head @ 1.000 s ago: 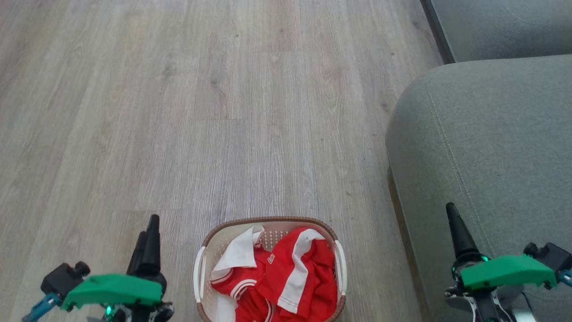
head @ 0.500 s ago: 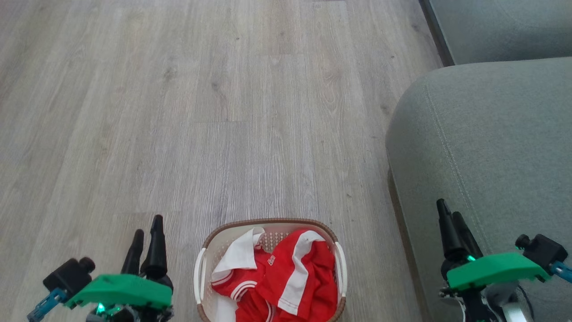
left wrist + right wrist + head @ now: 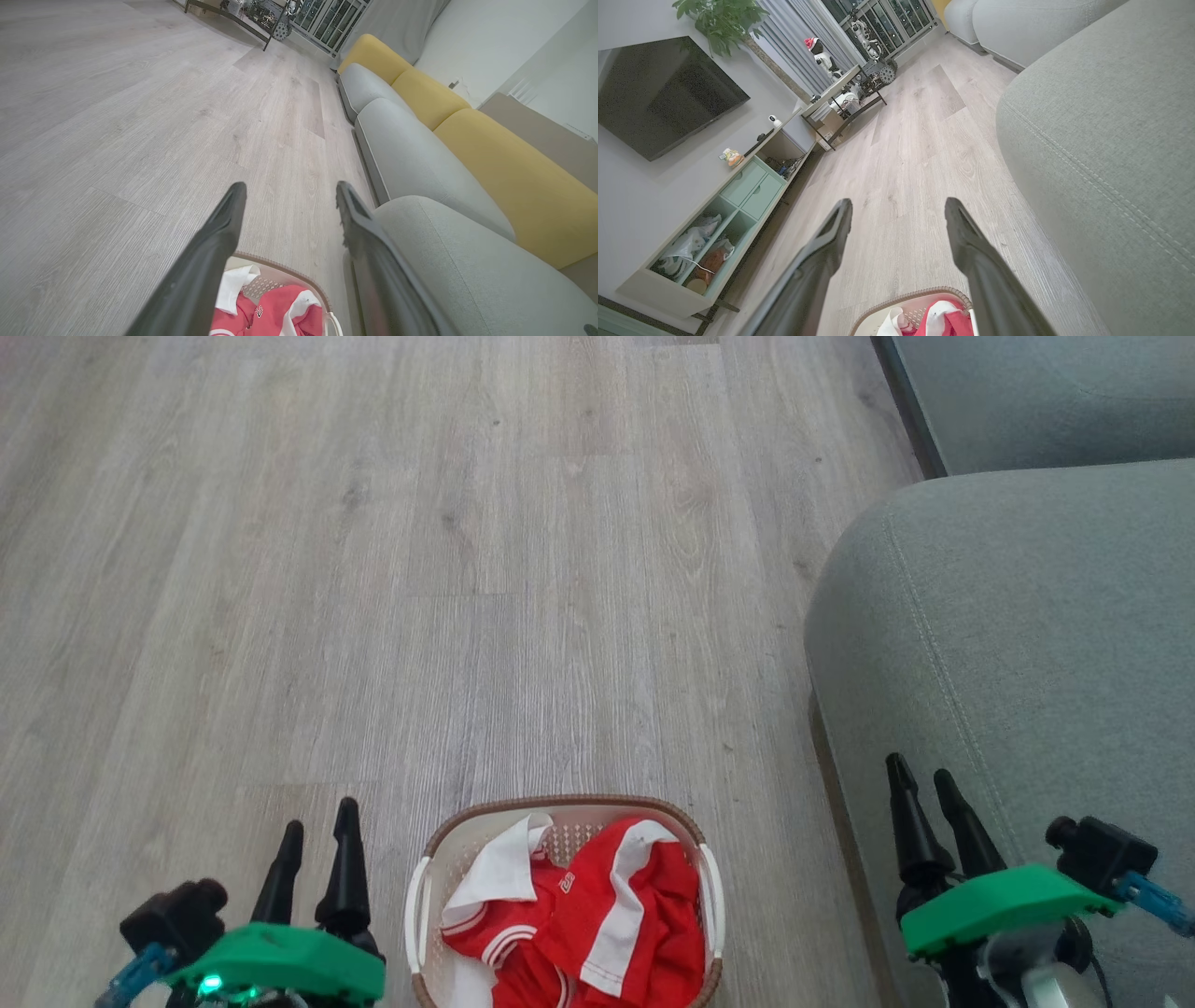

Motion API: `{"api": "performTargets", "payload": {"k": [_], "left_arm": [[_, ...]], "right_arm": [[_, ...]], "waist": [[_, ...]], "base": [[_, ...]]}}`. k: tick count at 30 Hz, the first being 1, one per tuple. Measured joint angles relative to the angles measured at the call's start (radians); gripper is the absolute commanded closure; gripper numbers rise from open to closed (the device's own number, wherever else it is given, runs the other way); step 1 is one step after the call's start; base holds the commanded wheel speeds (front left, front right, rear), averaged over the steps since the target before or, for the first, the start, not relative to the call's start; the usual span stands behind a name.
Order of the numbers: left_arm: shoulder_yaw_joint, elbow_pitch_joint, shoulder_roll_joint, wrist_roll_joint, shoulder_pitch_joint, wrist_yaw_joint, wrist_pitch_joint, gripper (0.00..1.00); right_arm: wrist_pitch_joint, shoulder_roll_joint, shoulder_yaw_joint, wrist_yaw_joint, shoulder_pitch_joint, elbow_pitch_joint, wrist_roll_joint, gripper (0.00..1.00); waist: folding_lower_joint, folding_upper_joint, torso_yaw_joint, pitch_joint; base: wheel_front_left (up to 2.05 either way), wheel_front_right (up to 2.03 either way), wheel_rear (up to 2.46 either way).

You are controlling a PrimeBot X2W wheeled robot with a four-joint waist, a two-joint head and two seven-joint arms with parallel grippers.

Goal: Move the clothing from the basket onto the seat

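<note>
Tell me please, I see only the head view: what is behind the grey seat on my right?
Observer: The left wrist view shows yellow back cushions along the far side of the seat.
Operator: And what is across the floor from the basket, beyond my picture?
Observer: The right wrist view shows a low cabinet with open shelves against the wall.
Operator: Is anything above it?
Observer: A dark television hangs on that wall.

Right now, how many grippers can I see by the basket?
2. The left gripper is over the floor left of the basket; the right gripper is right of it, by the seat. Both open.
</note>
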Motion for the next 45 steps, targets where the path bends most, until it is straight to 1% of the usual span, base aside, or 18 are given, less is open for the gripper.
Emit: {"api": "performTargets", "payload": {"k": [17, 26, 38, 45], "left_arm": [[-0.023, 0.011, 0.003, 0.179, 0.013, 0.022, -0.049, 0.00], [-0.026, 0.029, 0.005, 0.277, 0.032, 0.022, -0.070, 0.00], [-0.026, 0.024, 0.007, 0.406, 0.032, 0.034, -0.108, 0.00], [-0.028, 0.017, 0.008, 0.459, 0.033, 0.035, -0.127, 0.00]], "right_arm": [[-0.044, -0.001, 0.032, 0.000, 0.000, 0.000, -0.194, 0.00], [-0.073, -0.001, 0.044, 0.000, 0.000, -0.003, -0.296, 0.00], [-0.105, -0.001, 0.062, 0.000, 0.000, -0.019, -0.435, 0.00], [-0.127, -0.001, 0.069, 0.000, 0.000, -0.025, -0.515, 0.00]], "waist": [[0.0000, 0.0000, 0.000, -0.003], [0.0000, 0.0000, -0.001, -0.002], [0.0000, 0.0000, 0.000, -0.001], [0.0000, 0.0000, 0.000, -0.001]], "base": [[0.00, 0.00, 0.00], [0.00, 0.00, 0.00], [0.00, 0.00, 0.00], [0.00, 0.00, 0.00]]}}
